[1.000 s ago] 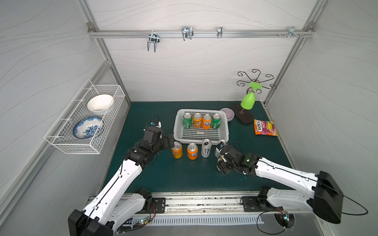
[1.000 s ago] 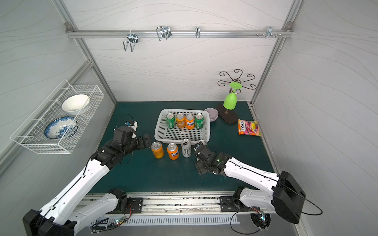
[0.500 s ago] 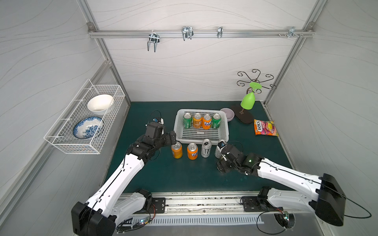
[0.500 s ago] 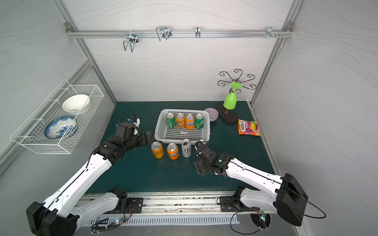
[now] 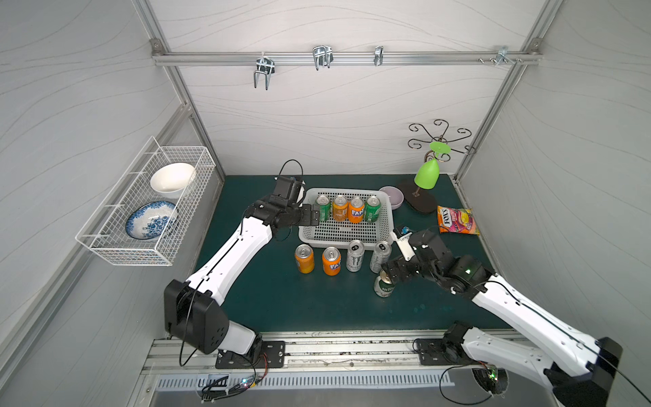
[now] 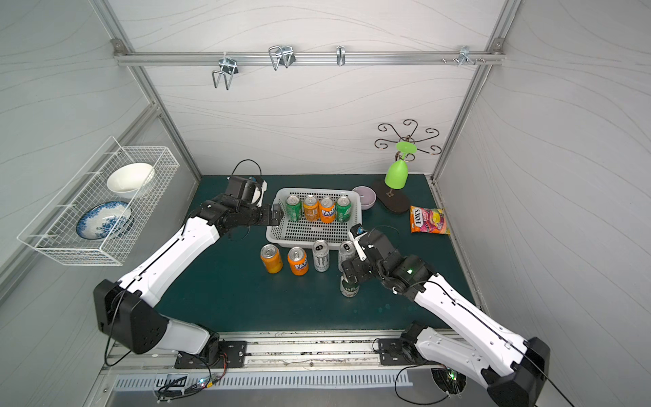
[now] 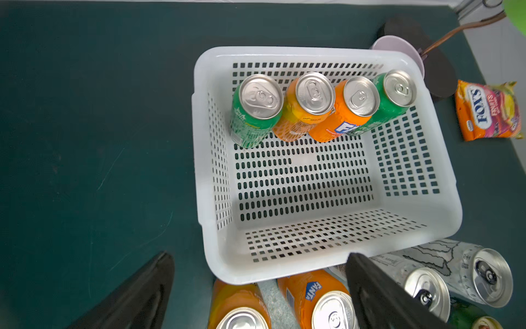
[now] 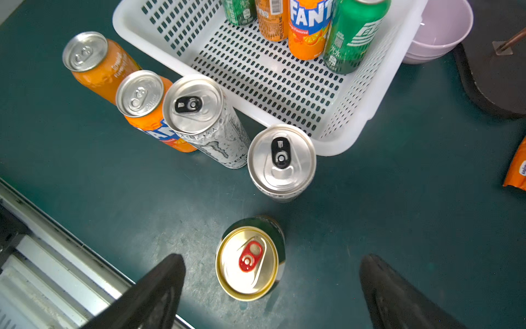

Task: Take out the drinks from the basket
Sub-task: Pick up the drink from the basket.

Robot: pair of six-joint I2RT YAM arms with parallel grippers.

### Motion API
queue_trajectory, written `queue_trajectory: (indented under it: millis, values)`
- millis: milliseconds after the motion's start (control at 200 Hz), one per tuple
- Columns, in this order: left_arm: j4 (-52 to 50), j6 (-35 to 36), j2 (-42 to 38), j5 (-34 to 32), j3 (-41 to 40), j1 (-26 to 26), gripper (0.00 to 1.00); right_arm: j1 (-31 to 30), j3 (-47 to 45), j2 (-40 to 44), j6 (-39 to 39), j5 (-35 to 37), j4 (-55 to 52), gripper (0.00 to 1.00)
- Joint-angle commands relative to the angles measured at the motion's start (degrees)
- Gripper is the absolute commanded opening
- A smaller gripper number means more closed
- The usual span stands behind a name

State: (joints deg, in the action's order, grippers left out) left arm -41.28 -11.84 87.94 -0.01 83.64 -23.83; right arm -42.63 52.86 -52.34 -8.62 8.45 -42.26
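Right pincer: jaws are spread wide and nothing is gripped; the gold-topped can stands upright between the fingers, apparently just released.
Left pincer: jaws are likewise spread and empty, held high above the table, short of the basket and the leftmost green can.
Drinks in basket: four cans are lined along the far wall, side by side and seemingly touching.
Drinks on tabletop: two orange cans and two Monster cans stand in a row just near of the basket; the gold-topped can stands nearer, to the right.
Handling: thin smooth metal cylinders, judged slippery and easily dented. All tabs seen are unopened, so a full, fairly heavy can is to be assumed.
Hold point: mid-body, across the diameter. Packed neighbours leave little finger room.
Basket: stiff white plastic with perforated walls and floor and a rolled rim, judged light and liable to slide if dragged.
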Motion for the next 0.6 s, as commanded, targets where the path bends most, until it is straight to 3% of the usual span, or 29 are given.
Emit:
queue_trajectory:
  millis: [0, 220, 595]
  values:
    - [-5.8, 4.9, 6.1, -3.1, 8.3, -1.3, 0.98, 3.3, 2.6, 2.2, 3.4, -4.4, -5.2, 0.99]
    - [-12.6, 8.8, 18.6, -5.8, 21.6, -1.7, 0.97, 8.9, 3.8, 4.5, 4.7, -6.6, -7.2, 0.99]
    - [-16.5, 13.6, 33.9, -6.6, 38.3, -1.3, 0.96, 10.1, 2.8, 7.4, 3.3, -6.4, -7.5, 0.99]
